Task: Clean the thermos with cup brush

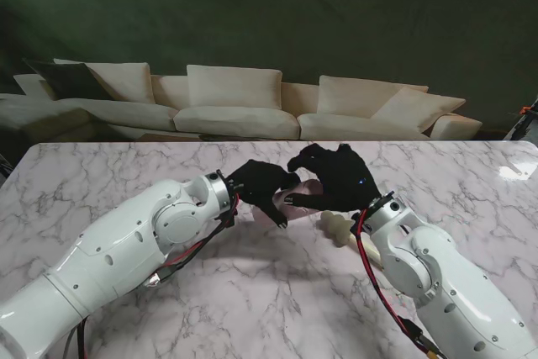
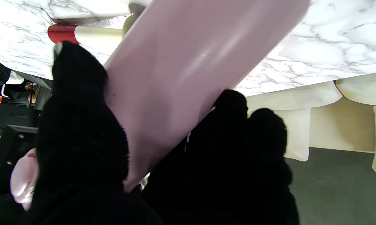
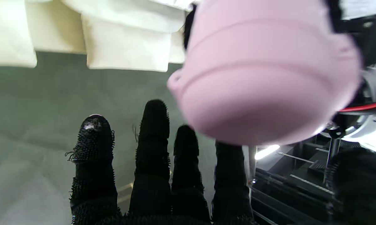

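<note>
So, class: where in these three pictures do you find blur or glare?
Right wrist view: the pink thermos sits very close and soft-edged, blurred. Left wrist view: a pale sheen streaks the thermos body, and the marble table is washed bright. Stand view: a glare patch on the table's far right corner.

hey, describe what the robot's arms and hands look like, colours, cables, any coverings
Both arms are glossy white with rounded, bulbous joint housings dotted with small screw holes. Red and black cables run outside each forearm toward the wrist. Each robot hand, left and right, has five fingers under a black knitted glove; the right fingers look fuzzy and nubbed. A small blue light shows on the right one.
</note>
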Tool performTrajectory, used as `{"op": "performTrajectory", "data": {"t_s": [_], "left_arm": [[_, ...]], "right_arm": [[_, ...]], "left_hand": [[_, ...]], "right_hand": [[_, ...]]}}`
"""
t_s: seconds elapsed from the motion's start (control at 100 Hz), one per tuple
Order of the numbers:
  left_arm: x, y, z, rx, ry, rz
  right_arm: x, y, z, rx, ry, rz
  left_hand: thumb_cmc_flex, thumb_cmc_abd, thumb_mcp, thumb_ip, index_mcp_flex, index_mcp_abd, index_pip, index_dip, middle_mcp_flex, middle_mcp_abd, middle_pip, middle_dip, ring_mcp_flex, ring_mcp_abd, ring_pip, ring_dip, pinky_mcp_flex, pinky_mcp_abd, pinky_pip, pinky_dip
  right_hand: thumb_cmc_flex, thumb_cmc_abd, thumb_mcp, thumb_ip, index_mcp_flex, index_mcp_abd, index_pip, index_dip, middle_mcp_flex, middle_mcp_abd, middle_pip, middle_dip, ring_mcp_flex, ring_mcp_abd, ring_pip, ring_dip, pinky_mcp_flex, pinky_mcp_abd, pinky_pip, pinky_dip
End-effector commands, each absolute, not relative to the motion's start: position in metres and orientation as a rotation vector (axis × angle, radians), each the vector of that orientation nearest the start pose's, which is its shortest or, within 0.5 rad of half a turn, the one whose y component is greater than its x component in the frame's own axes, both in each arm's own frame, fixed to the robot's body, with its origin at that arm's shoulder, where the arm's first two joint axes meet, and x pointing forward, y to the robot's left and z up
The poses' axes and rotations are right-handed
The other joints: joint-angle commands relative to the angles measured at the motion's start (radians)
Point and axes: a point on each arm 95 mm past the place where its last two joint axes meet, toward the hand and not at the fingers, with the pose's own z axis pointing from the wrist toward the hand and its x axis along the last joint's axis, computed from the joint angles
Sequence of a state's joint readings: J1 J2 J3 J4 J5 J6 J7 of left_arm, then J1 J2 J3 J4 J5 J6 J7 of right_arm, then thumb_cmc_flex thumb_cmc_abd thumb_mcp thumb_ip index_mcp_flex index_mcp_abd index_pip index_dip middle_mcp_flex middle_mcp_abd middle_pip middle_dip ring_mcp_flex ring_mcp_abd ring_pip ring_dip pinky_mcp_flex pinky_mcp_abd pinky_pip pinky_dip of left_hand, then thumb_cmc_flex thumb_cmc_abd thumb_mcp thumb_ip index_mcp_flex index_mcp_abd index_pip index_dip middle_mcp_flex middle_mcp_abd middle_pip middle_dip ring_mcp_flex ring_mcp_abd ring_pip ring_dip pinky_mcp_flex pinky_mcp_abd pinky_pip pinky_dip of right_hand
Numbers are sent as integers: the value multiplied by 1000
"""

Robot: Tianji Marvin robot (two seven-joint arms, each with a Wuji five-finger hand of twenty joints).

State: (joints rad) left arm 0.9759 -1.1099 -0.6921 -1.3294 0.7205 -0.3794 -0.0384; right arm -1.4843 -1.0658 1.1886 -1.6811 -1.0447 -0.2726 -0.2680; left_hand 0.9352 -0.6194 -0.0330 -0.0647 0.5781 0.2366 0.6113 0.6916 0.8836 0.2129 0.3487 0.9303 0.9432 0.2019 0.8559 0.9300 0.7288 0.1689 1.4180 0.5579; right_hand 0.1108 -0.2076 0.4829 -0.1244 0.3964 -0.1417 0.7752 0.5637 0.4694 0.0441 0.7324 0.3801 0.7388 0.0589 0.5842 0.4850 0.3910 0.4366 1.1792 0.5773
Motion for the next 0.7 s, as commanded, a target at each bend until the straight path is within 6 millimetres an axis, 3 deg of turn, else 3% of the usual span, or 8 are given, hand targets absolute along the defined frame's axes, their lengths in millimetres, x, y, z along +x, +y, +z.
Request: {"op": "performTrajectory", "data": {"t_s": [0.0, 0.08, 0.14, 0.16, 0.26, 0.45, 0.69], "left_arm": [[475, -133, -259, -748, 1982, -1899], [475, -133, -259, -750, 1981, -1898], [475, -132, -259, -751, 1978, -1899], [475, -132, -259, -752, 1976, -1899], [476, -130, -261, -767, 1956, -1900], [478, -127, -264, -805, 1865, -1940], [487, -126, -274, -969, 1659, -2039]], "right_arm": [[399, 37, -246, 705, 1435, 1863], [396, 33, -242, 692, 1452, 1868], [394, 30, -239, 691, 1436, 1875], [394, 29, -238, 694, 1425, 1881], [392, 20, -234, 691, 1363, 1901], [387, -4, -232, 679, 1248, 1875], [383, -30, -257, 757, 1196, 1785]], "left_hand": [[321, 389, 373, 121, 94, -192, 191, 86, 40, -71, 116, 39, 39, 2, -11, -13, 3, -69, 29, 6], [320, 389, 372, 120, 94, -192, 191, 86, 41, -72, 117, 39, 40, 1, -11, -13, 5, -69, 29, 6], [320, 389, 372, 120, 93, -192, 192, 87, 40, -71, 117, 39, 40, 1, -10, -13, 4, -70, 29, 6], [321, 390, 373, 120, 94, -193, 192, 87, 40, -71, 117, 39, 40, 1, -10, -13, 4, -70, 29, 6], [321, 390, 372, 120, 91, -192, 192, 87, 39, -73, 116, 39, 38, 0, -11, -13, 2, -71, 28, 5], [321, 395, 369, 118, 82, -194, 190, 86, 30, -79, 114, 38, 28, -2, -17, -15, -9, -72, 20, 3], [331, 411, 342, 111, 65, -201, 184, 76, 11, -101, 101, 28, 2, -1, -54, -31, -37, -72, -16, -7]], "right_hand": [[-57, 22, -6, 33, -180, 43, -72, -65, -148, 11, -42, -21, -106, 8, -68, -45, -49, -5, -27, -24], [-68, 6, 15, 33, -302, 85, -144, -134, -258, 25, -81, -52, -197, 25, -170, -116, -113, -12, -87, -55], [-64, 15, 16, 34, -317, 103, -212, -181, -290, 35, -86, -62, -227, 40, -222, -154, -142, -15, -120, -80], [-61, 20, 11, 35, -318, 103, -229, -187, -292, 34, -139, -89, -239, 43, -237, -166, -153, -20, -128, -89], [-48, 30, 2, 38, -322, 105, -270, -189, -293, 38, -197, -113, -264, 36, -269, -186, -189, -31, -150, -106], [-23, 38, -5, 40, -318, 103, -269, -173, -293, 43, -205, -115, -270, 26, -269, -187, -206, -48, -153, -110], [-1, 40, -21, 42, -318, 100, -262, -158, -293, 43, -197, -109, -274, 24, -265, -185, -209, -57, -149, -108]]}}
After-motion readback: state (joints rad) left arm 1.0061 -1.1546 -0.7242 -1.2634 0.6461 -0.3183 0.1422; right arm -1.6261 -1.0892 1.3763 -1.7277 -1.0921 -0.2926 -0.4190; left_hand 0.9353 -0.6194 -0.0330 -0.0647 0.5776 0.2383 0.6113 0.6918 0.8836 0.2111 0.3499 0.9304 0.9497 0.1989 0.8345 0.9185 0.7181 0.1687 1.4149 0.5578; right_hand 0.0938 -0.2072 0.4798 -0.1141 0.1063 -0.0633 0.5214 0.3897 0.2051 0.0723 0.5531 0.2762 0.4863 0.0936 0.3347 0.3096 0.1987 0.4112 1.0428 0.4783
